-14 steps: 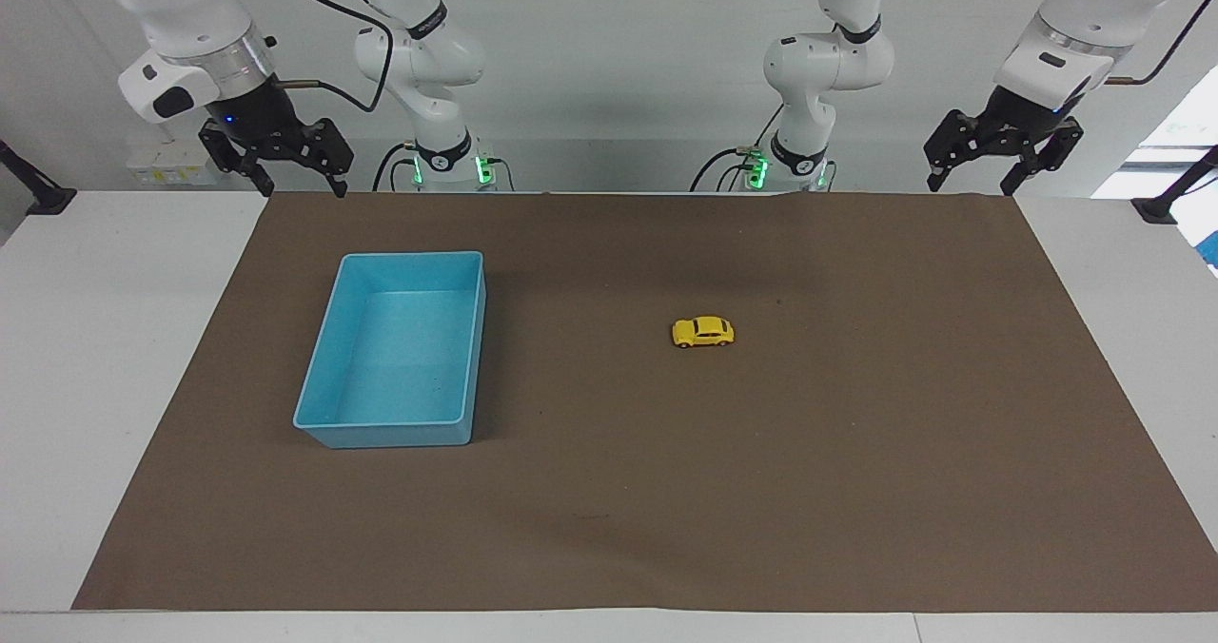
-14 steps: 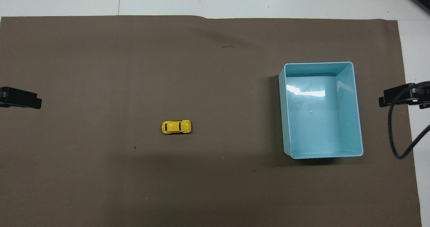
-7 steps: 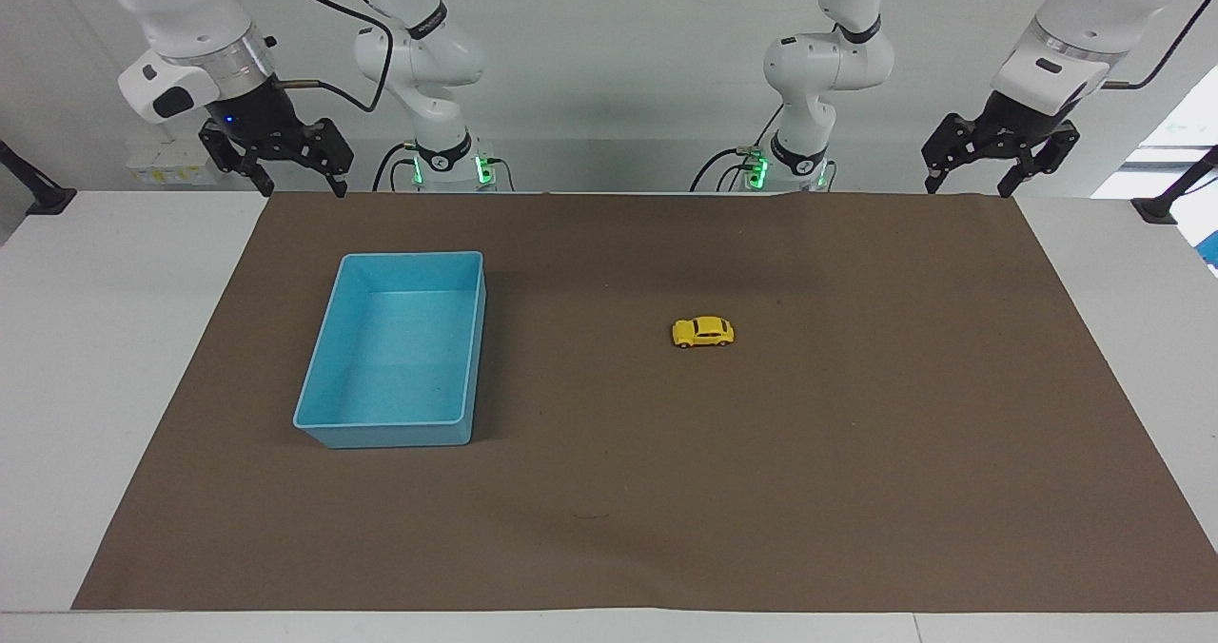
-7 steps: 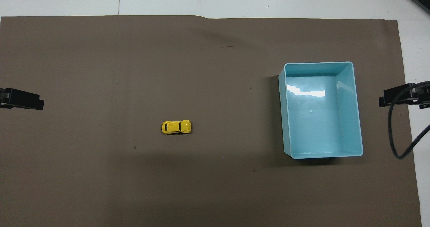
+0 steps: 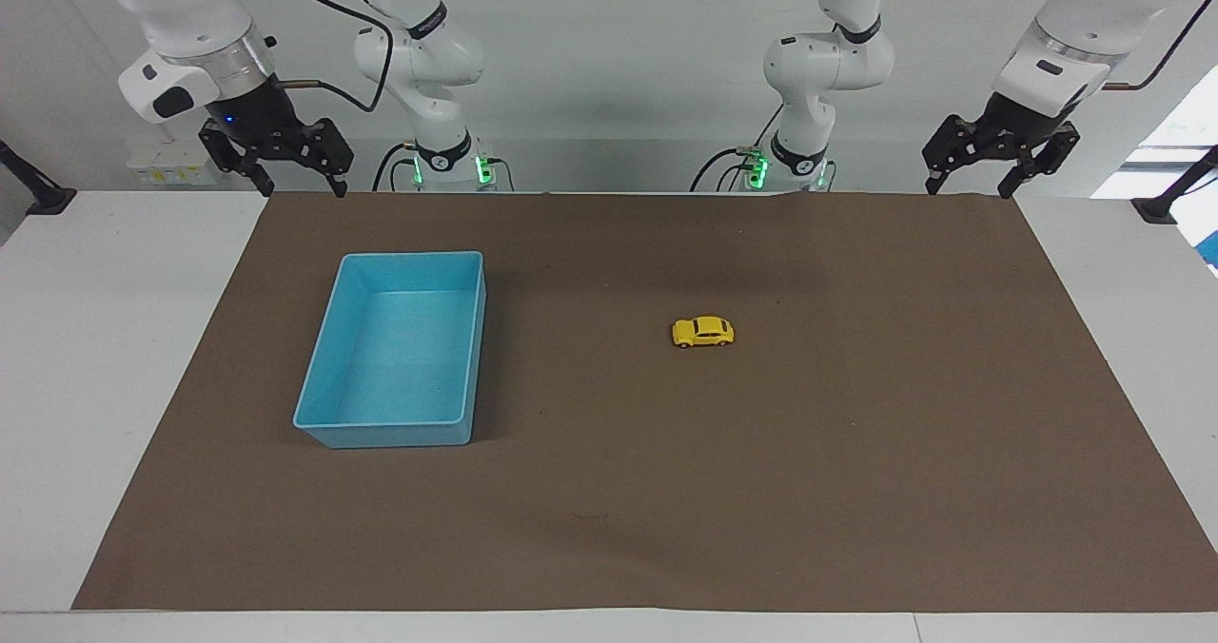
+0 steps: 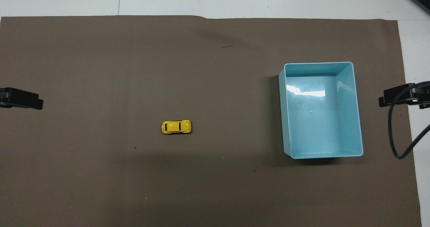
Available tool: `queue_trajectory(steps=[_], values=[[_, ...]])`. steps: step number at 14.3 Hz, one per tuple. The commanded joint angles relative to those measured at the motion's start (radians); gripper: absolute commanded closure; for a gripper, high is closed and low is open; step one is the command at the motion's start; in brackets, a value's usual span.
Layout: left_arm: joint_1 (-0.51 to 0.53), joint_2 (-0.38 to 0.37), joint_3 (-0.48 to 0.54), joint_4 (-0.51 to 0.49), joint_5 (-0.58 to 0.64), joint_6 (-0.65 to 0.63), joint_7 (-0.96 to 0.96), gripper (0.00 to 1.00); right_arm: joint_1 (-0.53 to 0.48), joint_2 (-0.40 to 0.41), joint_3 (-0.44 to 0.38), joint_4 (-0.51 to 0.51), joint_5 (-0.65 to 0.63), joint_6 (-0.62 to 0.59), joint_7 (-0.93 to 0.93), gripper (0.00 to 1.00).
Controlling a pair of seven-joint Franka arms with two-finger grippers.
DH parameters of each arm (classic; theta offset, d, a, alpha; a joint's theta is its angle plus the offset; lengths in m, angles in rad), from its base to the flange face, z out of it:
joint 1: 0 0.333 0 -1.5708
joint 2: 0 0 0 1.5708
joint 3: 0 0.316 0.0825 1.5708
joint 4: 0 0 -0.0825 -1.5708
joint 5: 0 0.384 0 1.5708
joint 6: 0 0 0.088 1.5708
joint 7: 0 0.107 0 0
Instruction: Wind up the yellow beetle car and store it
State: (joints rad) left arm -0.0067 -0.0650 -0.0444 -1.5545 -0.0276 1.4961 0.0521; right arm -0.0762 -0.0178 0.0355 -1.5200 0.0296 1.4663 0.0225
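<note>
Brown mat (image 5: 856, 491): a large sheet of brown paper covers most of the white table (image 5: 105, 358), with bare white strips showing at both ends.
Blue bin (image 5: 328, 358): an open, rectangular light-blue tub, standing on the mat toward the right arm's end of the table; nothing lies inside it.
Cable (image 6: 396, 133): a dark cable loops down by the right gripper at the edge of the overhead view, partly over the mat's edge, near the bin but apart from it.
In the way: nothing stands between the car and the bin, or between the car and the left gripper; only flat mat lies there.
Yellow beetle car (image 5: 703, 332): it sits on its wheels on the mat, near the middle of the table and a little toward the left arm's end, lying lengthwise along the table. It is well apart from the bin and touches nothing but the mat.
Left gripper (image 5: 972, 185): up in the air over the mat's edge at the left arm's end; its fingers are spread and hold nothing. The car is well away from it, toward the middle of the table.
Right gripper (image 5: 302, 186): waits in the air over the mat's edge at the right arm's end, fingers spread and bare, with the bin between it and the car.
</note>
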Motion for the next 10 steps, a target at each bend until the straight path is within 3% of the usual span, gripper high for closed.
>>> queue_trajectory(steps=[1,10], values=[[0.014,-0.019,-0.005,-0.024,-0.012,0.018,-0.008,0.00,-0.007,-0.007,0.007,0.000,0.006,0.003,0.013,0.00],[-0.001,-0.012,-0.006,-0.058,-0.014,0.036,-0.130,0.00,-0.007,-0.007,0.007,0.000,0.006,0.003,0.013,0.00]])
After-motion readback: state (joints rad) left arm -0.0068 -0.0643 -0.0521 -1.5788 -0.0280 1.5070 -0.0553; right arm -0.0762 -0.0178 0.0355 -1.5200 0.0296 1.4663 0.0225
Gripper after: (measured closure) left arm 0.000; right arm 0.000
